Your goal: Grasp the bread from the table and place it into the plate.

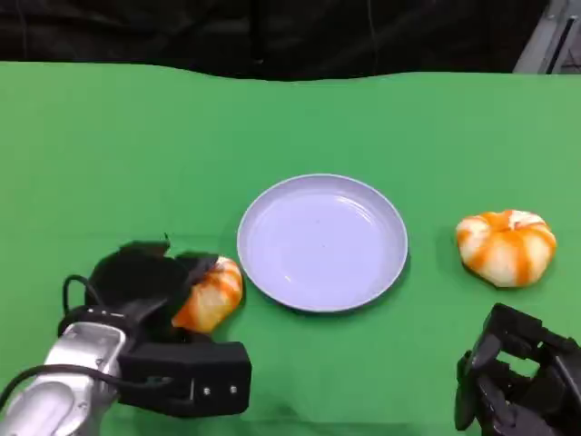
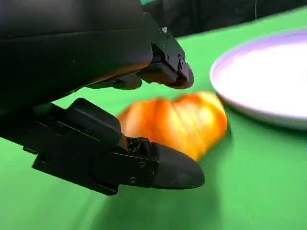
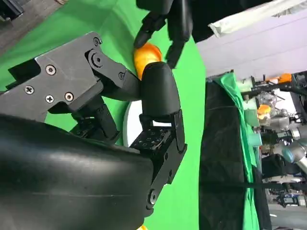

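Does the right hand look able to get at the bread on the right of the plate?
Probably yes: the right hand sits just in front of that bread, with bare green table between them.

A green table (image 1: 109,136) carries a plate (image 1: 322,242) (lavender) between two breads (image 1: 506,246)

My table (image 1: 109,136) wears a green cloth; a black curtain (image 1: 272,36) hangs behind it. Beyond sit a pale wall (image 3: 249,43) and cluttered equipment (image 3: 280,120).

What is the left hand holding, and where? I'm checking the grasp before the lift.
The left hand has its fingers around the left bread, one above and one below; firm contact cannot be told.
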Motion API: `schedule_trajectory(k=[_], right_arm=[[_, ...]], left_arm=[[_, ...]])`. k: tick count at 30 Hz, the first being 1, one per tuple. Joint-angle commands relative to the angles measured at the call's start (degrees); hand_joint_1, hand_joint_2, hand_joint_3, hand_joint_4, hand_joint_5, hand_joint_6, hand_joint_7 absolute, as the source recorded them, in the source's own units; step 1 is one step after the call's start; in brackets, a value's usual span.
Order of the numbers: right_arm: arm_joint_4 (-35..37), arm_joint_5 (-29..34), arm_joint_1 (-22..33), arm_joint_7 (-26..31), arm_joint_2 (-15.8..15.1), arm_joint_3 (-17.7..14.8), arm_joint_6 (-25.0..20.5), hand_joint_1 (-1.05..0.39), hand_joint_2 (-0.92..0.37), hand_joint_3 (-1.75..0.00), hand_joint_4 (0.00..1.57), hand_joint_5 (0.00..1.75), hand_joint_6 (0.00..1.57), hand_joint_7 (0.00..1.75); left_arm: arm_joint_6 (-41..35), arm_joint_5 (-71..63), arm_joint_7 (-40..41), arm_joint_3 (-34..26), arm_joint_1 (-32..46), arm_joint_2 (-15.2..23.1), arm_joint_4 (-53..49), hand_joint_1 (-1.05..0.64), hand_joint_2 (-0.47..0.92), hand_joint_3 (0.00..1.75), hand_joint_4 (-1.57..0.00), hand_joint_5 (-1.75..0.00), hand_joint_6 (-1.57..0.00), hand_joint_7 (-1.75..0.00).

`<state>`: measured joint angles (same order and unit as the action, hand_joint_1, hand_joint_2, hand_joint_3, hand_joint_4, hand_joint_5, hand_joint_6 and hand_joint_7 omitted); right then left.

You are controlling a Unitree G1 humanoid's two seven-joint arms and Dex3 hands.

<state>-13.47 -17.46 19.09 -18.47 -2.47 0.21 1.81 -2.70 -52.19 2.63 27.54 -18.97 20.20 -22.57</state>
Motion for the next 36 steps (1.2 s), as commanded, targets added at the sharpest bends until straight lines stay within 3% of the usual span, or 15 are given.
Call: schedule_trajectory(k=[1, 12, 15, 17, 19, 20, 21, 23, 24, 25, 26, 28, 31, 36], right_arm=[[-1.05, -0.11, 0.50, 0.26, -0.56, -0.40, -0.22, -0.15, -0.63, -1.08, 0.89, 1.75, 0.75, 1.64], [-1.93, 0.46, 1.18, 0.89, -0.32, 0.06, -0.08, -0.16, -0.63, -1.10, 0.91, 1.75, 0.75, 1.65], [-2.28, 0.15, 1.27, 0.97, -0.22, 0.06, -0.62, -0.16, -0.62, -1.10, 0.90, 1.75, 0.75, 1.65], [-2.29, 0.15, 1.26, 0.97, -0.21, 0.06, -0.57, -0.16, -0.62, -1.10, 0.90, 1.75, 0.75, 1.64], [-1.98, -0.03, 1.16, 0.68, -0.22, -0.04, -0.29, -0.16, -0.62, -1.10, 0.90, 1.75, 0.75, 1.64], [-1.91, 0.03, 1.16, 0.68, -0.22, -0.05, -0.22, -0.16, -0.62, -1.10, 0.90, 1.75, 0.75, 1.64], [-2.01, 0.23, 1.18, 0.81, -0.27, -0.03, -0.29, -0.16, -0.62, -1.10, 0.90, 1.75, 0.75, 1.64], [-1.98, 0.12, 1.07, 0.80, -0.25, -0.04, -0.39, -0.16, -0.62, -1.10, 0.90, 1.75, 0.76, 1.63], [-1.97, 0.00, 1.01, 0.77, -0.25, -0.06, -0.50, -0.16, -0.62, -1.10, 0.90, 1.75, 0.76, 1.63], [-1.96, 0.01, 0.96, 0.79, -0.25, -0.06, -0.55, -0.16, -0.62, -1.10, 0.90, 1.75, 0.76, 1.63], [-1.97, 0.06, 0.94, 0.82, -0.27, -0.06, -0.58, -0.16, -0.62, -1.10, 0.90, 1.75, 0.76, 1.63], [-1.77, 0.44, 0.87, 1.00, -0.22, -0.04, -0.29, -0.16, -0.61, -1.10, 0.90, 1.75, 0.76, 1.63], [-1.44, 0.41, 0.73, 0.92, -0.18, -0.12, -0.09, -0.16, -0.61, -1.09, 0.90, 1.75, 0.77, 1.62], [-1.42, -0.05, 0.68, 0.53, -0.50, -0.36, -0.46, -0.16, -0.62, -1.09, 0.90, 1.75, 0.76, 1.62]], left_arm=[[-0.64, 0.27, 0.70, 0.66, -2.63, -0.86, -5.23, -0.89, 0.92, 0.31, -0.35, -0.03, -0.49, -0.02], [2.02, 2.57, 5.48, 1.68, -5.81, -3.31, -15.40, -0.89, 0.92, 0.32, -0.36, -0.02, -0.49, -0.01], [3.53, 3.50, 7.61, 1.56, -5.45, -3.07, -15.83, -0.80, 0.92, 0.27, -0.43, -0.04, -0.52, -0.02], [5.02, 3.03, 10.20, 2.04, -5.49, -2.69, -16.63, -0.44, 0.92, 0.16, -0.68, -0.10, -0.66, -0.05], [7.48, 3.00, 15.50, 1.96, -5.71, -2.88, -18.96, -0.25, 0.92, 0.12, -0.92, -0.23, -0.87, -0.10], [8.53, 3.54, 17.33, 1.56, -5.70, -3.08, -19.75, -0.20, 0.92, 0.11, -0.97, -0.37, -0.96, -0.09], [9.80, 4.25, 18.98, 1.06, -5.66, -3.17, -20.27, -0.20, 0.92, 0.22, -0.85, -0.89, -1.08, -0.14], [12.58, 6.10, 21.54, -0.09, -5.64, -3.14, -20.96, -0.22, 0.92, 0.26, -0.71, -1.38, -1.11, -0.25], [13.56, 6.57, 22.47, -0.28, -5.77, -3.06, -21.42, -0.23, 0.92, 0.30, -0.64, -1.60, -0.92, -0.71], [14.36, 6.85, 23.52, -0.60, -5.90, -2.86, -21.65, -0.23, 0.92, 0.31, -0.61, -1.67, -0.80, -0.96], [14.87, 6.96, 24.25, -0.73, -6.05, -2.71, -21.91, -0.23, 0.92, 0.35, -0.59, -1.71, -0.61, -1.39], [15.34, 7.50, 25.42, -1.88, -5.91, -1.76, -20.17, -0.20, 0.92, 0.38, -0.58, -1.74, -0.48, -1.65], [14.75, 8.12, 25.30, -3.55, -5.32, -0.68, -16.62, -0.18, 0.92, 0.37, -0.56, -1.75, -0.42, -1.74], [13.65, 8.91, 23.99, -6.29, -3.77, 0.03, -8.74, -0.17, 0.92, 0.36, -0.58, -1.75, -0.44, -1.74]])
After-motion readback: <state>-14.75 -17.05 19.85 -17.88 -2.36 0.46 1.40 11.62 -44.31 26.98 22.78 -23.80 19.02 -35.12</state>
